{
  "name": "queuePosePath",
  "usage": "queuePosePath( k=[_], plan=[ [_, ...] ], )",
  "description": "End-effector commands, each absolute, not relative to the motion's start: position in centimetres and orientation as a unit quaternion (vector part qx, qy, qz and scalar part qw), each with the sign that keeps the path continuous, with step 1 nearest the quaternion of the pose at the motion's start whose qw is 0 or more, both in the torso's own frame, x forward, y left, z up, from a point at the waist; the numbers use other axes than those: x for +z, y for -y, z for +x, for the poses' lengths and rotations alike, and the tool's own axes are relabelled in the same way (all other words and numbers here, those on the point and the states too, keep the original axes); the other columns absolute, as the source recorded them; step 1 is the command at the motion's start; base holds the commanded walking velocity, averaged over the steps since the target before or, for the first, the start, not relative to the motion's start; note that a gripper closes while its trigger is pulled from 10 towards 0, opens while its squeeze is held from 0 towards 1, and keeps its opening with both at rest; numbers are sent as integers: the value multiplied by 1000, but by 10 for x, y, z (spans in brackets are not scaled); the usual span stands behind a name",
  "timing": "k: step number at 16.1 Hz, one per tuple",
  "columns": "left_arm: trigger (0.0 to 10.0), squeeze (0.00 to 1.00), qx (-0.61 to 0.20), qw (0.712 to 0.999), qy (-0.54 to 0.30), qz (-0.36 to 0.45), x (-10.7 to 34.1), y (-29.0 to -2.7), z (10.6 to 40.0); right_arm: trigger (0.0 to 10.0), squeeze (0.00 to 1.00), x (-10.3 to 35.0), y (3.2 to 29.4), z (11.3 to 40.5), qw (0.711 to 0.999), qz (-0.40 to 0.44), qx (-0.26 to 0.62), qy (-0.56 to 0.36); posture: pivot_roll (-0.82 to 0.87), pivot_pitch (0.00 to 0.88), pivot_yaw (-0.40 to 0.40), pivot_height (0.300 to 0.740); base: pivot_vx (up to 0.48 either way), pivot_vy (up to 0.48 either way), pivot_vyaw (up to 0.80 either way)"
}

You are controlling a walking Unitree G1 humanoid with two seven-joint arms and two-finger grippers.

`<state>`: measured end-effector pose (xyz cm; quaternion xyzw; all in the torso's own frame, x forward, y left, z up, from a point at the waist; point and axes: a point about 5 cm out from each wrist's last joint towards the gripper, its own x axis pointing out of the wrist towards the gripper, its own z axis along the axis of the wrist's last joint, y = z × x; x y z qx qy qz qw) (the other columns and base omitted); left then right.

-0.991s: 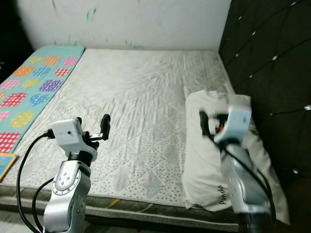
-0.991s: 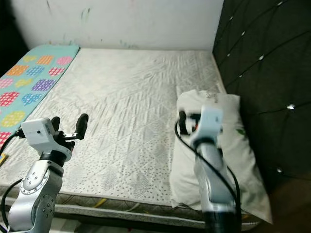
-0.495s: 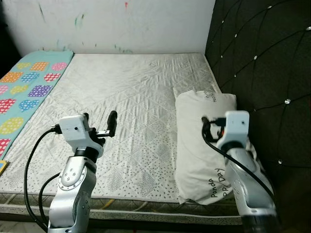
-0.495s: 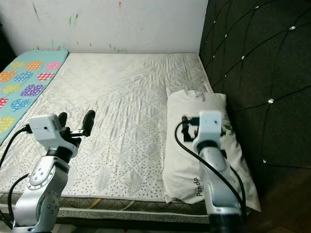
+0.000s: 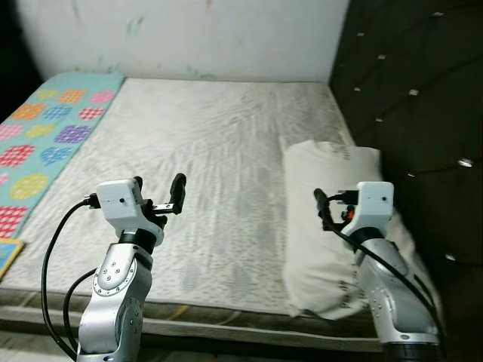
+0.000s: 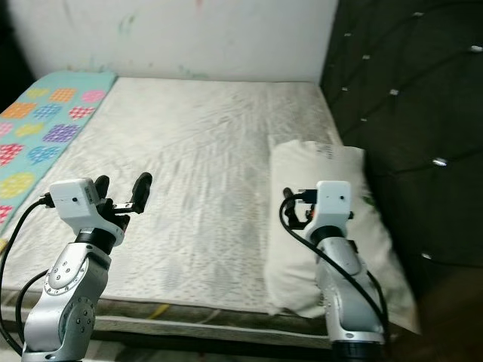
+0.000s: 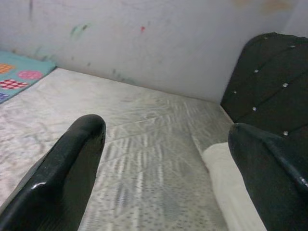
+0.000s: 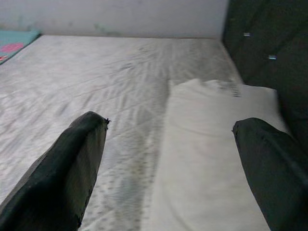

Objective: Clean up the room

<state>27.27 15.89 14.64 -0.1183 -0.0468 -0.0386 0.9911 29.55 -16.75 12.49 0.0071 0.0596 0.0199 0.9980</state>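
Note:
A white pillow [image 5: 321, 162] with printed lettering lies on the right side of the bare quilted mattress [image 5: 219, 136], against the black headboard. My right gripper [image 5: 332, 207] is raised over the pillow's near half and is open; in the right wrist view the pillow [image 8: 211, 139] lies between and below its two spread fingers. My left gripper [image 5: 157, 193] is held above the mattress's near left part, also open, with nothing between its fingers [image 7: 72, 163]. The left wrist view looks along the mattress to the wall, with the pillow [image 7: 226, 183] low beside one finger.
A teal cover with coloured dots [image 5: 45, 128] runs along the bed's left edge. The tufted black headboard [image 5: 411, 90] stands on the right and a marked white wall [image 5: 189, 38] at the far side. A flat blue and yellow item [image 5: 6, 255] lies at the left, on the bed's near corner.
The whole picture has swung and shifted, so the camera has moved. The right arm, blurred a second ago, is still moving over the pillow. Both grippers have stayed open.

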Motion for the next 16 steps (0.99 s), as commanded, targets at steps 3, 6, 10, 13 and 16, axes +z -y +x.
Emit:
queuePosePath(
  k=[3,6,10,13,16],
  plan=[
    [10000,0,-36,992,41,-116,146,-161,275,10000,0,131,161,299,997,-49,37,-38,-56,0,19,740,0,480,0],
    [10000,0,-35,992,42,-116,146,-161,275,10000,0,134,160,300,998,-32,42,-22,-57,0,22,740,0,480,0],
    [10000,0,-35,992,43,-117,147,-161,276,10000,0,135,157,299,997,-15,68,-30,-58,0,21,740,0,480,0],
    [10000,0,-35,991,50,-119,149,-160,276,10000,0,135,156,300,996,-16,78,-28,-59,0,16,740,0,320,0],
    [10000,0,-35,989,61,-132,151,-163,275,10000,0,135,157,300,996,-17,83,-29,-60,0,17,740,0,0,0]
  ],
)
